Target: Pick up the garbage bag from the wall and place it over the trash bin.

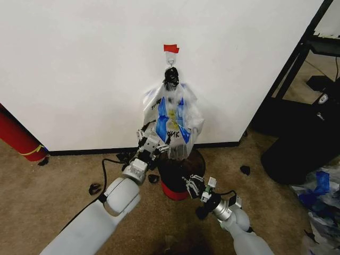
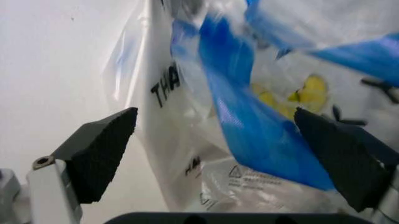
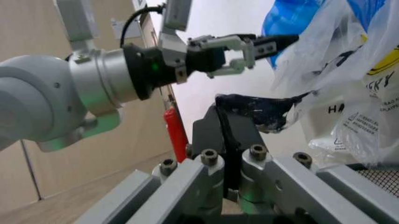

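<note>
Head view, L to R: red cylinder (image 1: pixel 18 139) leaning at the wall (image 1: pixel 79 69) far left. Left gripper (image 1: pixel 153 145) reaches up to the lower left edge of the garbage bag (image 1: pixel 172 119), which hangs from a small hook (image 1: pixel 171 57) under a red tape piece (image 1: pixel 171 48), black knot at top. Bag is see-through w/ blue patches and a yellow mark; dark lettering partly legible, "…NK". Directly below it sits the trash bin (image 1: pixel 178 175), black, red base, dark inside, contents can't be told. Right gripper (image 1: pixel 197 187) hangs low beside the bin, fingers spread, holding nothing.

Left wrist view adds detail: both black pads (image 2: pixel 103 151) wide apart w/ the bag between them, not pinched; "THA" readable, plus fine print and triangle symbols low on the plastic.

Right wrist view: left gripper seen side-on at the bag edge, "HA" visible.
</note>
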Tool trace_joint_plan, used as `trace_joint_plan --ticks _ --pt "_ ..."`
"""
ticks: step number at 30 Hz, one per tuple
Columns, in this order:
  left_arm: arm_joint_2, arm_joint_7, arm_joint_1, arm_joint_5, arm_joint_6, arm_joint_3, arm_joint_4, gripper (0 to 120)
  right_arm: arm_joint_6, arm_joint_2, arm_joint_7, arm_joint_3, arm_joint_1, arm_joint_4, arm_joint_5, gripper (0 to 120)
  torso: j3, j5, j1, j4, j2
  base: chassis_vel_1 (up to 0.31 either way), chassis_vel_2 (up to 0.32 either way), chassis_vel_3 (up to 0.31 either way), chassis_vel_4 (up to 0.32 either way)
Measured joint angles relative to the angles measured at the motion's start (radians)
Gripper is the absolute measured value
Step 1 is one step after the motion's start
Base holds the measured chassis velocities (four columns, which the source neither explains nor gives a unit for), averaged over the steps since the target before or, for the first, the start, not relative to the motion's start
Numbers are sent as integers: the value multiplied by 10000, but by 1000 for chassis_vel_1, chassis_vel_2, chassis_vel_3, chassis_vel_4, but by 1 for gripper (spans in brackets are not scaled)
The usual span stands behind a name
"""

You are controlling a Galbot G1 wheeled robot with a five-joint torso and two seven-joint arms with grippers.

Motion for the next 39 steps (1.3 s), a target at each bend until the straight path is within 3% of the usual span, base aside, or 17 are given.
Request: trace_joint_plan --ticks 19,39 --pt "-545 -66 175 1317 503 249 -88 98 77 127 71 11 -63 156 -161 0 -1 1 -1 0 0 0 0 0 0" --pt "-577 -201 818 1266 881 -369 -599 24 223 -14 132 88 -223 346 -155 0 -1 1 -1 0 0 0 0 0 0"
